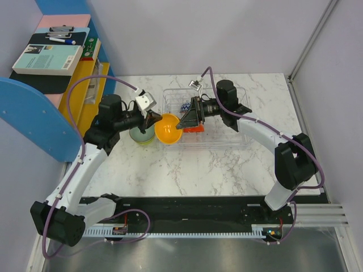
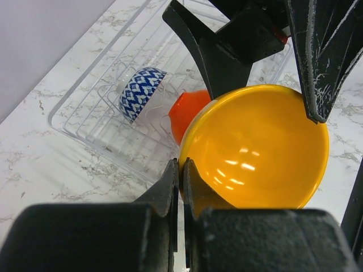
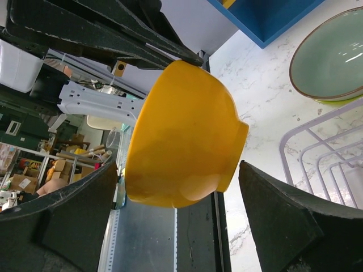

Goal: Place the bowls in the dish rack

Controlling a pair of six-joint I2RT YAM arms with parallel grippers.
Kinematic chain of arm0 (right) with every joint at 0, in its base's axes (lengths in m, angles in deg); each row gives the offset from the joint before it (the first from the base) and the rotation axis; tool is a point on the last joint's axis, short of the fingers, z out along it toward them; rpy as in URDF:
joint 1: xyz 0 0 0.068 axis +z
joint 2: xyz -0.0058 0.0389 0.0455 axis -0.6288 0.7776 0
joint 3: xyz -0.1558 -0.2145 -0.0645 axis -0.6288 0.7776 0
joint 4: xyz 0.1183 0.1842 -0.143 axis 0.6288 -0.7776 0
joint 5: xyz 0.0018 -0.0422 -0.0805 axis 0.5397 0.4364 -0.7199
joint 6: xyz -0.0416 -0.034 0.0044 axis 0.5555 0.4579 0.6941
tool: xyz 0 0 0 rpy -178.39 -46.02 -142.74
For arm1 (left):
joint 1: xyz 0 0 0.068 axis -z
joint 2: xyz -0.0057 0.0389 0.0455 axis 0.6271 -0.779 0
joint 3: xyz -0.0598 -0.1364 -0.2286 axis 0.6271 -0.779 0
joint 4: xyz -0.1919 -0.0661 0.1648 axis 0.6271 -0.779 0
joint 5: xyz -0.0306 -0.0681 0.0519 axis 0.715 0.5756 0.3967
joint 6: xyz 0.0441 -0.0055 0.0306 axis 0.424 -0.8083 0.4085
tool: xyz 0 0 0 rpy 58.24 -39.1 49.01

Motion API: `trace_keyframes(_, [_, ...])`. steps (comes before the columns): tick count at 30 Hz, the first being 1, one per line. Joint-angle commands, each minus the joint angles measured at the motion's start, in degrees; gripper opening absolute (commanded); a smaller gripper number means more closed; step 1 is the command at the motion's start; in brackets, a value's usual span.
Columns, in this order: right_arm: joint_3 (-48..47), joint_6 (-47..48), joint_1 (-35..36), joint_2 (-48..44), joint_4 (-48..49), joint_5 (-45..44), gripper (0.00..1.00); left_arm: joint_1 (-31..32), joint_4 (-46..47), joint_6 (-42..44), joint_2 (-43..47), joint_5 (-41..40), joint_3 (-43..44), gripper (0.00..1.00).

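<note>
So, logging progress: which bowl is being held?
The yellow bowl, rim pinched by the left gripper; the blue bowl and red bowl sit in the rack.

You have a yellow-orange bowl (image 1: 168, 129) raised off the marble table (image 1: 198, 170) at the left end of the dish rack (image 1: 229, 140). The bowl is tipped steeply, with its glossy inside turned up and to the left and its foot pointing toward the rack. The rack is a clear plastic tray with thin ribbed dividers, lying flat at the far middle of the table. Inside it, a blue-white zigzag bowl (image 1: 185, 106) stands on edge between dividers. A red-orange bowl (image 1: 194, 128) leans nearer you, partly hidden by the raised bowl. Left of the rack, a pale mint bowl (image 1: 140, 134) sits upright, nested in a lime green bowl (image 3: 336, 101).
</note>
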Motion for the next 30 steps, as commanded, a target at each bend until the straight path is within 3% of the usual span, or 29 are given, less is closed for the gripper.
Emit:
trace_keyframes(1, [0.2, -1.29, 0.49, 0.28, 4.38, 1.84, 0.92, 0.41, 3.81, -1.88, 0.8, -0.08, -0.37, 0.02])
trace_keyframes(14, [0.29, -1.99, 1.9, 0.72, 5.78, 3.15, 0.82, 0.5, 4.07, -2.06, 0.63, -0.08, -0.28, 0.02])
trace_keyframes(20, [1.78, -7.87, 1.81, 0.63, 13.15, 4.3, 0.58, 0.67, 4.16, -2.05, 0.71, -0.08, -0.28, 0.02])
trace_keyframes(21, [2.04, -9.45, 1.9, 0.55, 15.08, 4.47, 0.47, 0.59, 4.16, -1.97, 0.63, 0.01, -0.37, 0.02])
trace_keyframes(23, [2.4, -10.16, 1.9, 0.46, 16.15, 4.74, 0.35, 0.67, 4.16, -1.97, 0.71, 0.01, -0.37, 0.02])
trace_keyframes(24, [2.49, -10.25, 1.9, 0.37, 16.33, 4.48, 0.21, 0.67, 4.24, -1.97, 0.71, 0.01, -0.46, 0.02])
trace_keyframes(26, [2.57, -10.25, 1.9, 0.19, 16.24, 3.86, 0.02, 0.76, 4.16, -1.97, 0.71, 0.01, -0.46, 0.02])
trace_keyframes(29, [2.57, -8.59, 1.9, -0.16, 15.02, 2.9, 0.0, 0.76, 4.16, -1.88, 0.8, -0.16, -0.46, 0.09])
trace_keyframes(30, [2.05, -7.63, 1.9, -0.24, 12.66, 2.63, 0.0, 0.76, 4.16, -1.88, 0.89, -0.25, -0.46, 0.24])
